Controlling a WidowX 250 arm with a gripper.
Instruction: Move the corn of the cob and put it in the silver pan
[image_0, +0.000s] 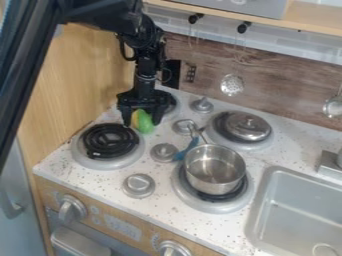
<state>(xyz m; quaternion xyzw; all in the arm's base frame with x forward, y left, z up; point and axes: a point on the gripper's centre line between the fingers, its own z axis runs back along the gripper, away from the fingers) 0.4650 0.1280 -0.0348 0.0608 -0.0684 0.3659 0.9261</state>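
The gripper (142, 123) hangs low over the back left of the stove top, at the corn. The corn (145, 122), yellow on its left and green on its right, shows directly below the gripper's body, behind the front left burner. Its upper end is hidden by the gripper. Whether it is held or rests on the counter, I cannot tell. Right of centre, the silver pan (215, 170) stands upright on the front right burner, its handle pointing back and to the left. Its inside looks empty.
A silver lid (248, 126) lies on the back right burner. Metal knobs (163, 152) stand between the burners, with a blue object (188, 148) by the pan. The sink (304, 207) is at right; a wooden wall (80, 75) rises at left.
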